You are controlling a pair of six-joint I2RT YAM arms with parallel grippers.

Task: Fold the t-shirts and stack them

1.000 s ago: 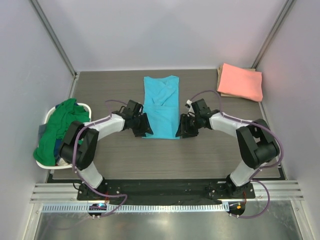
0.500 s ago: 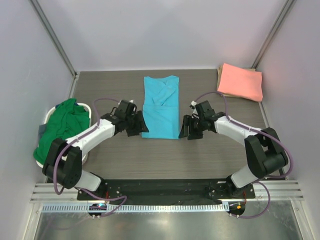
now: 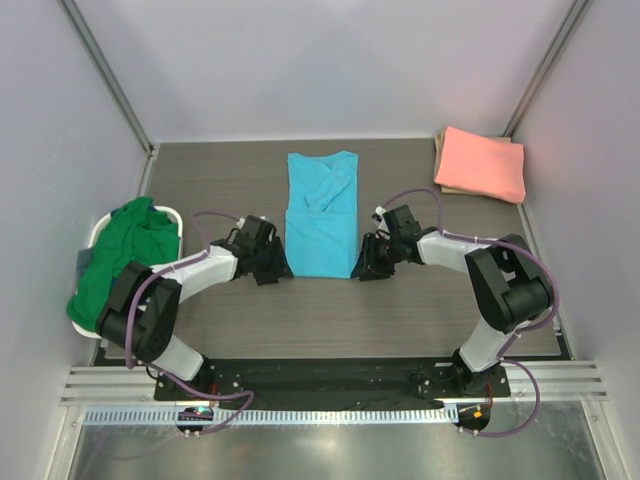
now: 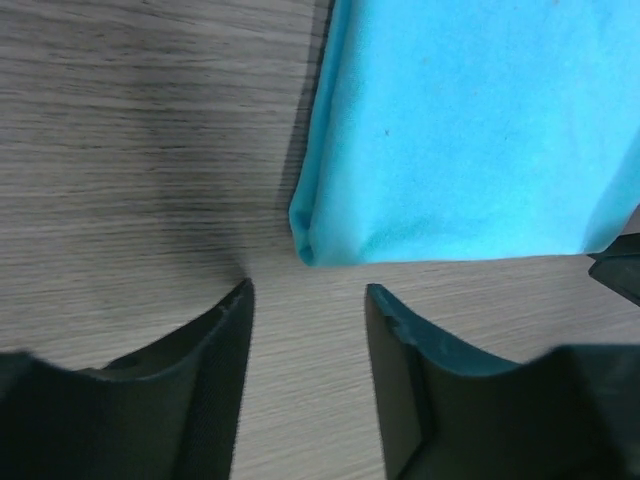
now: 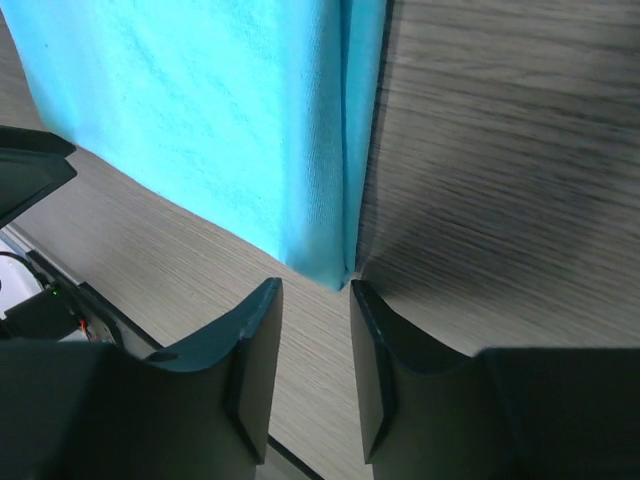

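Observation:
A sky-blue t-shirt lies partly folded, long and narrow, in the middle of the table. My left gripper is open and empty on the table just off its near left corner. My right gripper is open and empty just off its near right corner. A folded salmon-pink t-shirt lies at the far right. A green t-shirt is heaped in the basket at the left.
A white plastic basket stands at the table's left edge, with a bit of navy cloth under the green shirt. Grey walls close in the table on three sides.
Both grippers have moved slightly at the shirt's near corners, and both arms have shifted pose. The blue shirt lies as before.

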